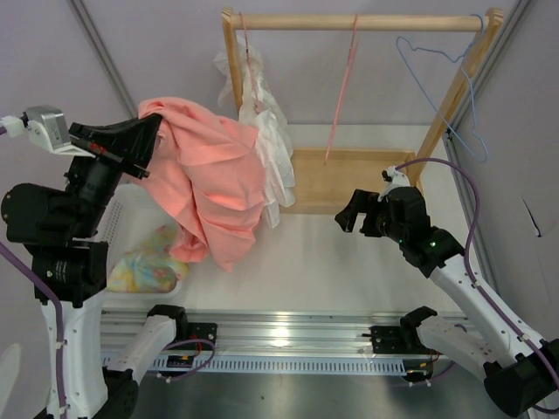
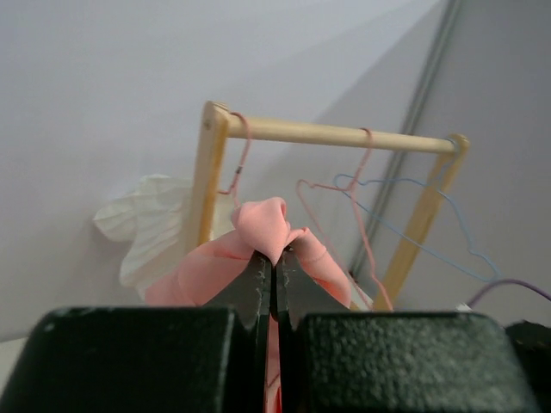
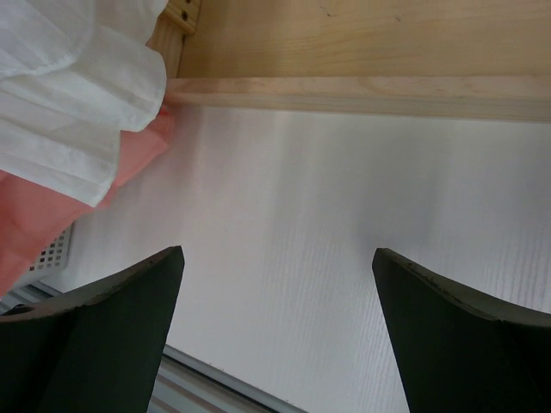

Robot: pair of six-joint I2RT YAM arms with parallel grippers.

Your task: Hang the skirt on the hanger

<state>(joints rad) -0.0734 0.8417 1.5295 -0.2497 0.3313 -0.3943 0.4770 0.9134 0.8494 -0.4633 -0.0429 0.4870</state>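
The left gripper was clamped on the skirt; the hanger hung vertically to its right, nearer the right gripper, which stood open.

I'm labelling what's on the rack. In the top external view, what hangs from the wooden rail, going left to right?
white ruffled garment → pink wire hanger → light-blue wire hanger
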